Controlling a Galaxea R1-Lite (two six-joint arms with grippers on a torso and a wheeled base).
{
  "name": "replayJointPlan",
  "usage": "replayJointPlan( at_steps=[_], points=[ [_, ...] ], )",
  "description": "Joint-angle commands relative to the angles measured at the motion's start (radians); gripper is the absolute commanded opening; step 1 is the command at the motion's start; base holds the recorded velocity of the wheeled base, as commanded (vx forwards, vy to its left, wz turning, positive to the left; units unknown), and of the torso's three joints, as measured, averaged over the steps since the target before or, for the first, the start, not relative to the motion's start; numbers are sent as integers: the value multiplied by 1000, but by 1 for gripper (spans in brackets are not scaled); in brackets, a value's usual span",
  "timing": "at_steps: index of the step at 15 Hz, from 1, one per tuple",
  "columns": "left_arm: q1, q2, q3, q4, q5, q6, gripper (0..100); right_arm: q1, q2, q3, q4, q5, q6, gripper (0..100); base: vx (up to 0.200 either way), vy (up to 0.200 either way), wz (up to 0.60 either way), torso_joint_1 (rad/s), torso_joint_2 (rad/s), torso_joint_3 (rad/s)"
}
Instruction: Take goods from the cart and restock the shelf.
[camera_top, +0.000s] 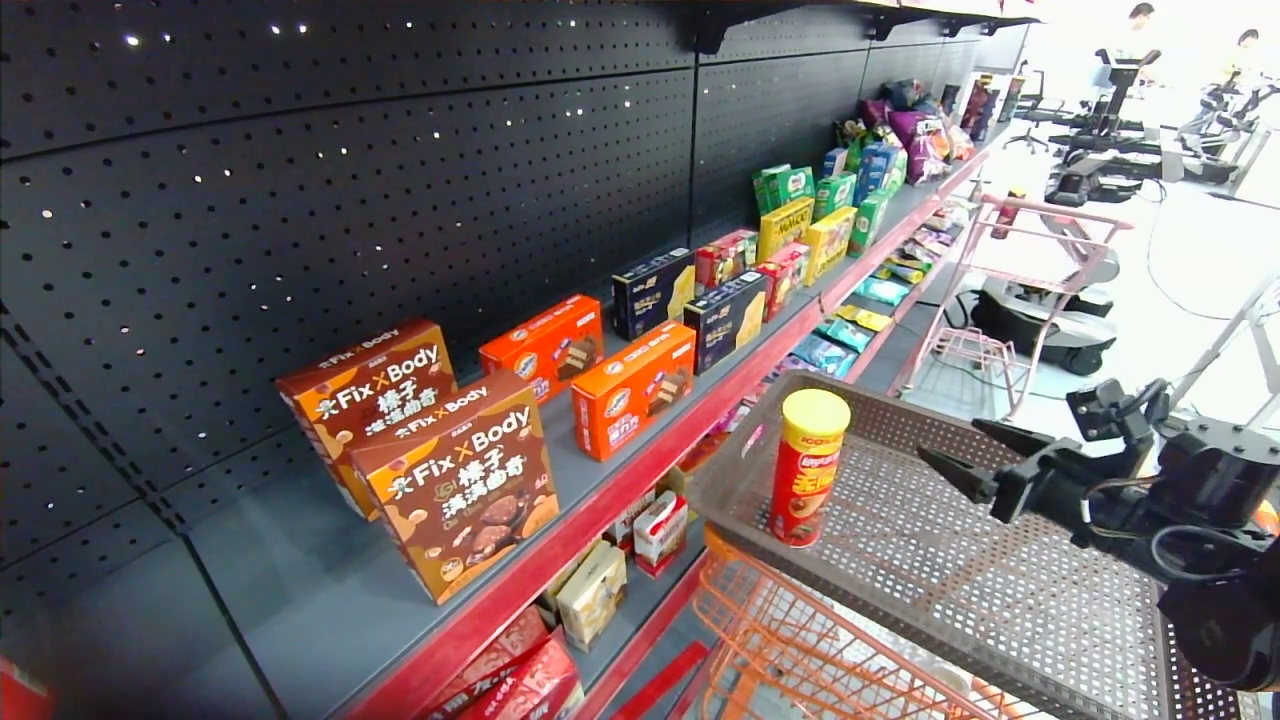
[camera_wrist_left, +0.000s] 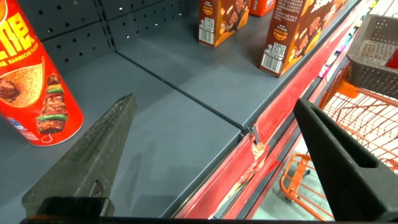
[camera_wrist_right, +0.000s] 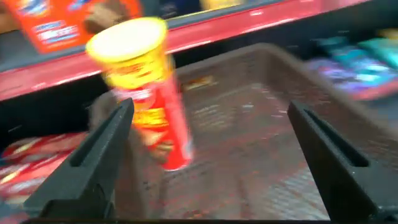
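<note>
Red card under a yellow lid marks the item in play: a red cylindrical chip can with a yellow lid (camera_top: 808, 465) stands upright in the brown perforated metal tray (camera_top: 1000, 590) that tops the orange wire cart (camera_top: 800, 650). It sits near the tray corner closest to the shelf.

The right claw (camera_top: 955, 442) hangs over the tray on the side of the can away from the shelf. Its fingers are spread wide and aimed at the can but are clearly apart from it. This looks like the approach to a pick-up, with nothing gripped yet. The next move calls for easing forward until the fingers straddle the can's body at about mid-height. The grip should then close gently, since a tall narrow can tips easily, and the lift must clear the tray's rim.

The left claw (camera_wrist_left: 211, 149) is also spread and empty. It hovers above the grey shelf board with a red front lip (camera_wrist_left: 186, 106), well beyond the tray. A second red can with a skewer picture (camera_wrist_left: 34, 81) stands there, and brown cookie boxes (camera_wrist_left: 286, 37) sit between it and the tray.

The second can's top is cut off. The right wrist view is smeared, so the gap between the fingers and the can is hard to judge there. The cart's basket below the tray is cut off, so its contents cannot be told.
</note>
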Motion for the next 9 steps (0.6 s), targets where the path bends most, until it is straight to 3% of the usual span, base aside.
replayJointPlan(
  at_steps=[1, 3, 9],
  points=[
    [0, 0, 0, -1, 1, -1, 100, 24, 85, -32, -6, 54, 4, 100, 0, 0, 0, 0, 0, 0],
    [0, 0, 0, -1, 1, -1, 100, 31, 141, -95, -6, 121, 27, 100, 0, 0, 0, 0, 0, 0],
    [0, 0, 0, -1, 1, -1, 100, 135, 296, -325, -8, 113, 90, 100, 0, 0, 0, 0, 0, 0]
  ],
)
